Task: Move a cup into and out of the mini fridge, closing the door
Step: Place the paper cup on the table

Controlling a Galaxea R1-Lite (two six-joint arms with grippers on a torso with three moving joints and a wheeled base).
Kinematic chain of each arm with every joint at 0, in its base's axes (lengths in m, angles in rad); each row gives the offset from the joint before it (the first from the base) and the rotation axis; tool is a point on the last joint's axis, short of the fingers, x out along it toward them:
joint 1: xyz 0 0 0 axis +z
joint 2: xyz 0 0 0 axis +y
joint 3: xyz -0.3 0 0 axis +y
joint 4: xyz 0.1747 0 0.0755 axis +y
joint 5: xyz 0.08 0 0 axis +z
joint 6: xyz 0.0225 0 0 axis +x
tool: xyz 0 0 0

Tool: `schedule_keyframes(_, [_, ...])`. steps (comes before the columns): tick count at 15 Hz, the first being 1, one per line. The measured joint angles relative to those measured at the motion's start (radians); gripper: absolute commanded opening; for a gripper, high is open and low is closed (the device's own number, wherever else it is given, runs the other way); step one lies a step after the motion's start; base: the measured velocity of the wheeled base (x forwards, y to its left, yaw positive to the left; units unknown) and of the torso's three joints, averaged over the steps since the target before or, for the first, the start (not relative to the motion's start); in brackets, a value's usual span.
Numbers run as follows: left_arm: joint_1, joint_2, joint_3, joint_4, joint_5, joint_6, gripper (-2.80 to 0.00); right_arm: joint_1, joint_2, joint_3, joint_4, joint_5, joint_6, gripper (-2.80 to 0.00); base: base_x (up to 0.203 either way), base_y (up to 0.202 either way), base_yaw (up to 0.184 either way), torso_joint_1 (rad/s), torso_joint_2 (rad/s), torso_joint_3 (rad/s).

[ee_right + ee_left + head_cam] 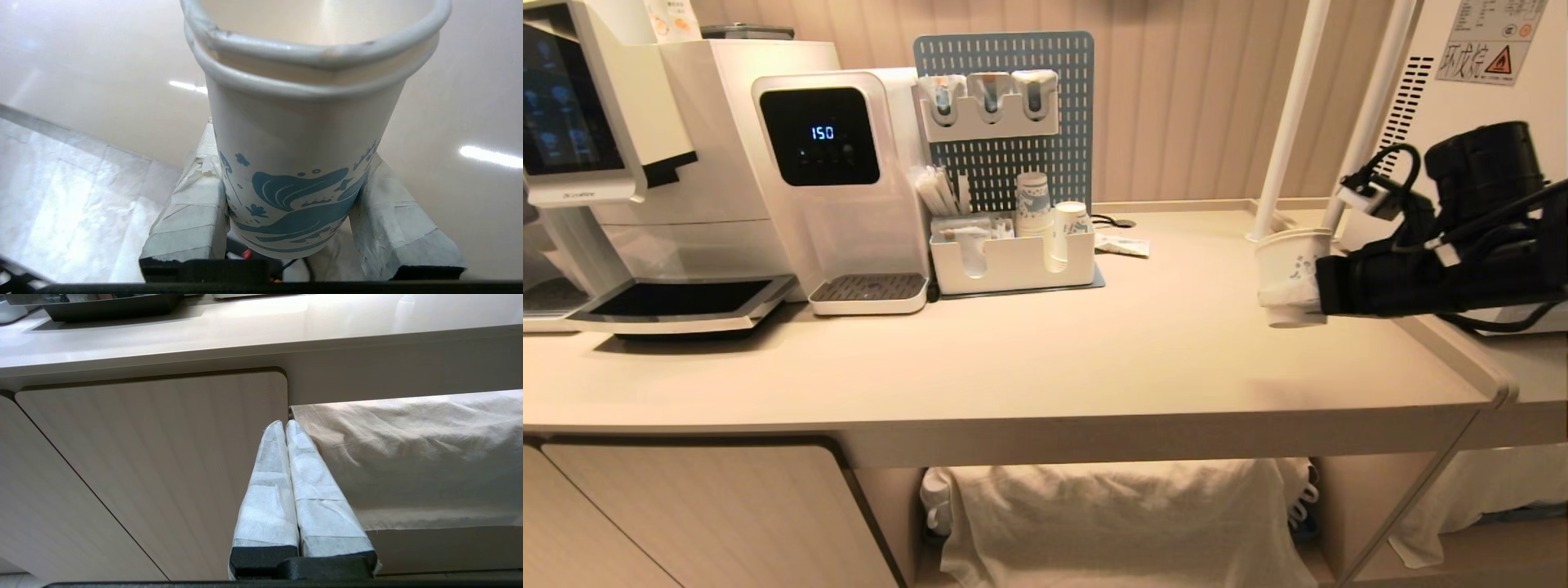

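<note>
Item: cup (302, 163), pinched low between right gripper (300, 228) fingers, held above counter's (1013, 367) far-right end (possibly two nested). Left gripper (284, 426): fingers pressed together, parked below. Risk: squeezed wall buckling, cup slipping.

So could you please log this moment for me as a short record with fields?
held item: cup, blue swirl print, upright
holder: right hand, fingers clamped on either side of it
cup position: lifted clear of the counter, at its right end
left hand: shut, empty, below the counter by a cabinet door
fridge: white body behind the arm; door state unclear
</note>
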Motion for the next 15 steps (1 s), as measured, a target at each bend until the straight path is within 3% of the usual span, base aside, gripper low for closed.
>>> schedule_keyframes(4, [0.0, 0.0, 0.0, 0.0, 0.0, 0.0, -2.8, 0.001, 0.165, 0.054, -0.339, -0.101, -0.194, -2.8, 0.0, 0.0, 0.0, 0.0, 0.0, 0.0])
schedule_keyframes(8, [0.0, 0.0, 0.0, 0.0, 0.0, 0.0, -2.8, 0.004, 0.298, 0.07, -0.638, -0.118, -0.214, -2.8, 0.0, 0.0, 0.0, 0.0, 0.0, 0.0])
schedule_keyframes(15, [0.0, 0.0, 0.0, 0.0, 0.0, 0.0, -2.8, 0.005, 0.409, 0.11, -0.803, -0.121, -0.206, -2.8, 0.0, 0.0, 0.0, 0.0, 0.0, 0.0])
